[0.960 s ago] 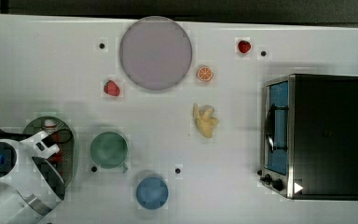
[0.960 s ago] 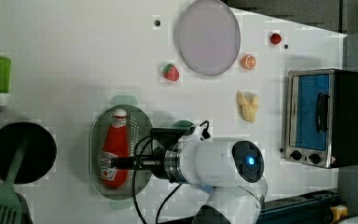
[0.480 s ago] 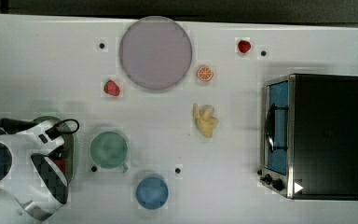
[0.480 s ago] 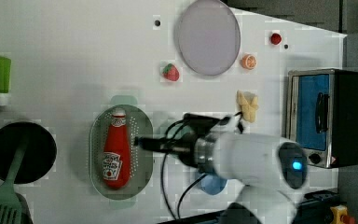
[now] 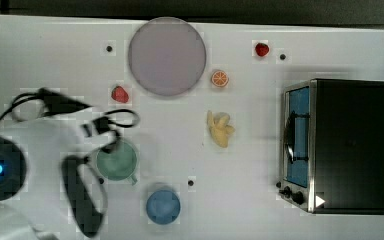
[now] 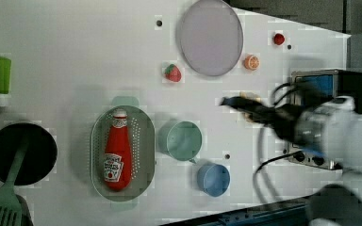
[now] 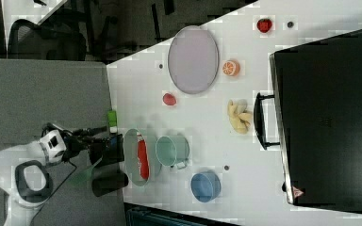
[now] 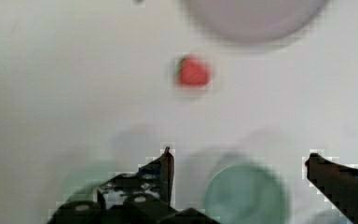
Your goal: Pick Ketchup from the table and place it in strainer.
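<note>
Ketchup lying in the strainer, jaws wide apart and empty above the tabletop.

In the wrist view the gripper [image 8: 237, 163] has its jaws spread wide with nothing between them, hanging over the green mug [image 8: 246, 196] with a strawberry [image 8: 193, 74] and the edge of the grey plate [image 8: 256, 18] further off. The left view shows the Ketchup [image 6: 116, 150] lengthwise inside the mint strainer [image 6: 143, 141], white cap toward the plate [image 6: 210, 36], with the mug [image 6: 181, 140] just beside the strainer and the blue cup [image 6: 213, 179] near it; here the gripper [image 6: 231, 101] is apart from the strainer, over the white tabletop [image 6: 75, 56]. In the top view the arm [image 5: 40, 150] covers the strainer, while the banana pieces [image 5: 220, 129], orange slice [image 5: 219, 78] and toaster oven [image 5: 340, 145] lie in plain sight. The right view shows the strainer [image 7: 132, 155] edge-on with the bottle [image 7: 143, 157] red inside it.
</note>
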